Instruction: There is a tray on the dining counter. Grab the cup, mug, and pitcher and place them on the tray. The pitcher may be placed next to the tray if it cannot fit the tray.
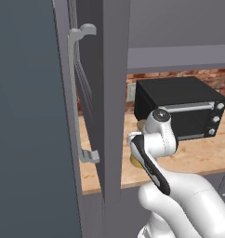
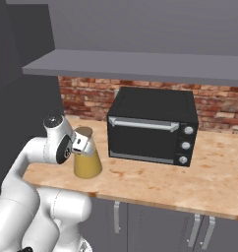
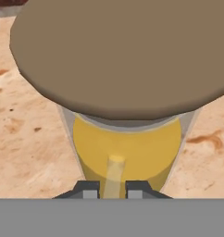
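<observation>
Clear glass conical pitcher [image 2: 87,158] with orange-yellow juice and tan cork lid standing on tan counter [image 2: 209,182], at 9 o'clock of black toaster oven [image 2: 153,125]. Gripper [image 3: 112,190] fingers seemingly clamping pitcher handle, contact partly hidden. Carrying to tray remaining.

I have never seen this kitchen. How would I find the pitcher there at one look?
Start at the black toaster oven on the wooden counter in front of the red brick wall. To the oven's left, near the counter's end, stands the pitcher. It is a clear glass cone holding yellow juice, with a round tan lid, and the gripper is at its handle.
</observation>
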